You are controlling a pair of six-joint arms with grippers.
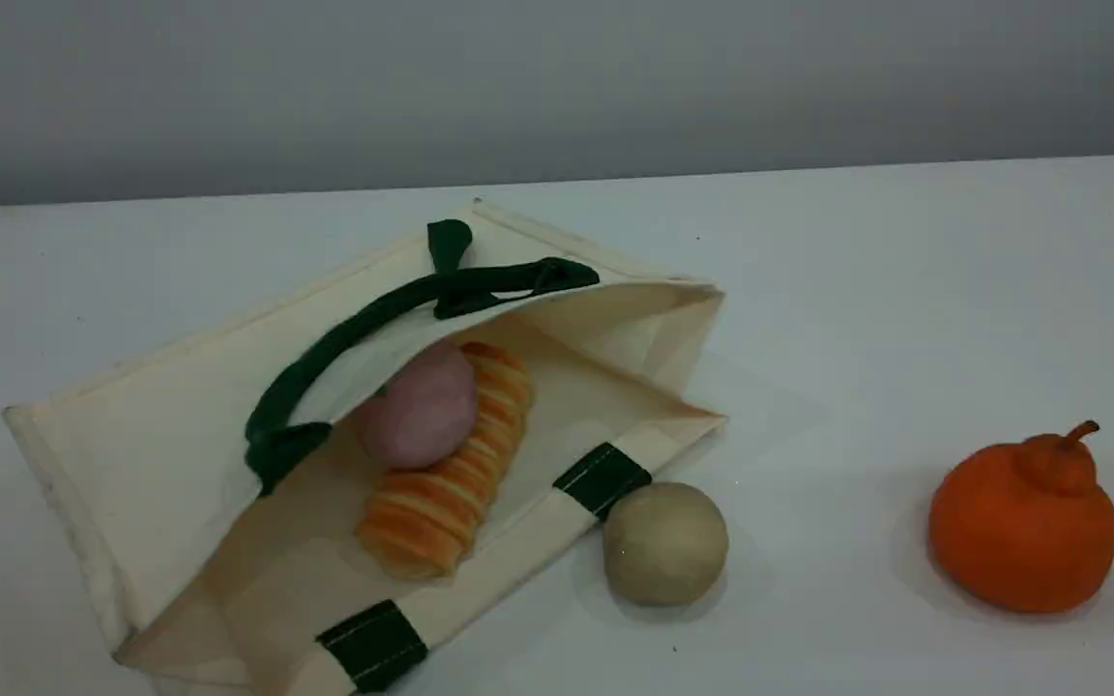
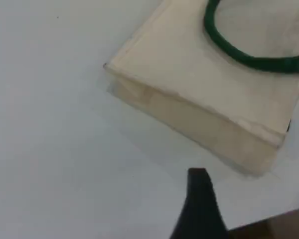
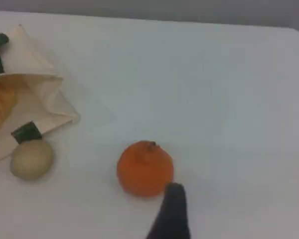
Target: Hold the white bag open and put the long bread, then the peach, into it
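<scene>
The white bag lies on its side on the table's left half, its mouth facing the near right and gaping. Inside the mouth lies the long bread, and the pink peach rests against it under the bag's upper flap. A dark green handle curls over the top panel. Neither arm shows in the scene view. Only one dark fingertip of my left gripper shows, above the bare table beside the bag's closed left side. A single right fingertip hovers well away from the orange fruit, holding nothing.
A plain beige ball sits against the bag's lower rim on the right. The orange fruit with a stem stands further right. In the left wrist view the table's edge runs close in front of the bag.
</scene>
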